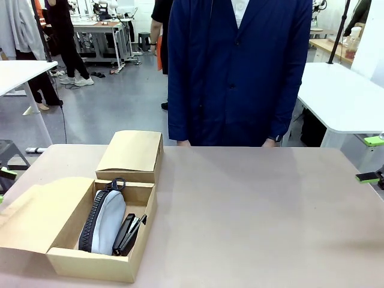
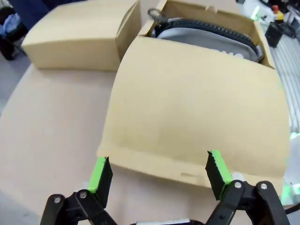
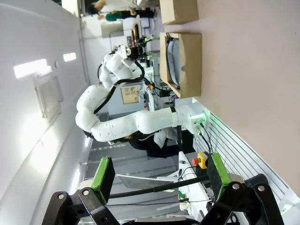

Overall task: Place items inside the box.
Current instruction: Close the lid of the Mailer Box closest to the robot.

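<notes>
Cardboard, brown and shallow, made up the larger rectangular box (image 1: 99, 261), which sat at the seven o'clock corner of the pale bench (image 1: 252, 216) with its wide hinged lid flap (image 1: 36, 219) folded out toward nine o'clock. Inside it lay a grey zip pouch (image 1: 107, 223) with a black zipper running along its nine o'clock edge and a ring pull at its twelve o'clock end. Just beside the pouch, on its three o'clock side, black staplers (image 1: 126, 235) rested against the box wall, with a slim white-and-black marker pen (image 1: 138, 224) lying over them.

A smaller closed brown cardboard box (image 1: 132, 155) stood touching the larger one at its twelve o'clock side.

From the left wrist camera, the left gripper (image 2: 159, 171) hung over the free edge of the lid flap with its green-padded fingers spread apart and nothing between them. The right gripper (image 3: 159, 176), seen from its own wrist, likewise had its fingers wide apart and empty, well clear of the box; its green pads (image 1: 367, 177) showed at the bench's three o'clock edge.

A person in a dark navy coat (image 1: 237, 72) stood at the twelve o'clock side of the bench.
</notes>
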Robot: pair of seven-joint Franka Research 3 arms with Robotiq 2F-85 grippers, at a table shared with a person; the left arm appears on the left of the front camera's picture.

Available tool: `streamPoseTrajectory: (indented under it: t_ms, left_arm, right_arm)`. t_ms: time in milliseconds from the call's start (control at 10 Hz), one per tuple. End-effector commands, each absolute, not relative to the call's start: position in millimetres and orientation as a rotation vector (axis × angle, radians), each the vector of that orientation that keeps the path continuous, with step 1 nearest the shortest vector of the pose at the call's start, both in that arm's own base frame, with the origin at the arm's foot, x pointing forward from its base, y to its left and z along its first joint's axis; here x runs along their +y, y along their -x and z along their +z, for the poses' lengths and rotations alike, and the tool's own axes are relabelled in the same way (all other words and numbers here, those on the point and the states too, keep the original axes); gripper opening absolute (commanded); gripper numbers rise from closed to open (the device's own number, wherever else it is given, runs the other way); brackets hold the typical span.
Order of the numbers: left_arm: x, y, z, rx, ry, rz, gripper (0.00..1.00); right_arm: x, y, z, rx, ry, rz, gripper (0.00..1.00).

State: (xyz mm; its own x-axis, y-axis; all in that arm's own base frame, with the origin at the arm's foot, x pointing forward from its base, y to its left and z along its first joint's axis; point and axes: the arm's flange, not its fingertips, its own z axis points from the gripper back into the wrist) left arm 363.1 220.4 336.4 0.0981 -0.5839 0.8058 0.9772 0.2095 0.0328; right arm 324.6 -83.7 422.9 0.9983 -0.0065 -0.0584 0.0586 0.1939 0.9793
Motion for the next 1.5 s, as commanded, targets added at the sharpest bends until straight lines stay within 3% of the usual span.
streamPoseTrajectory:
  t_ms: [0,500,1400]
  left_arm:
    - [224.7,-371.1,325.4,-0.787,0.615,-1.238,1.0]
    - [221.7,-373.6,277.9,-0.672,0.617,-1.238,1.0]
    - [243.1,-369.4,272.5,-0.57,0.484,-1.247,1.0]
  right_arm:
    - [-84.9,-323.3,423.4,0.036,-1.361,-0.035,1.0]
    - [-84.9,-323.3,423.4,0.036,-1.361,-0.035,1.0]
    - [-84.9,-323.3,423.4,0.036,-1.361,-0.035,1.0]
